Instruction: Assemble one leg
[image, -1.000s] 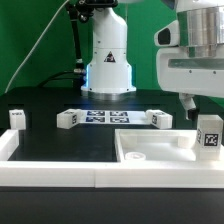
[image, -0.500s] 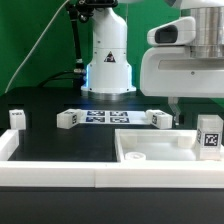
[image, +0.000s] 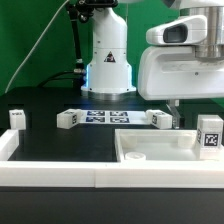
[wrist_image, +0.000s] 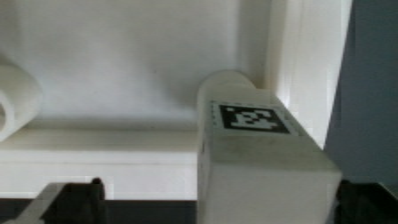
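A leg (image: 209, 133) stands upright at the exterior view's right, by the right end of the wide white slab (image: 150, 150), its marker tag facing the camera. In the wrist view this leg (wrist_image: 258, 160) fills the middle, with its tag near its far end. My gripper (image: 192, 110) hangs just above and behind it. One fingertip (image: 172, 110) shows below the hand. In the wrist view the gripper (wrist_image: 214, 205) is open, its dark fingertips (wrist_image: 71, 200) wide apart on either side of the leg and not touching it.
Three more legs lie on the black table: one at the exterior view's left (image: 17, 118), one left of the marker board (image: 68, 119), one right of it (image: 160, 119). The marker board (image: 108, 117) lies before the robot base (image: 108, 60). A white rim (image: 60, 178) runs along the front.
The hand has moved toward the exterior view's left and a little lower over the right-hand leg. It has barely moved in the last half second. The parts have not moved.
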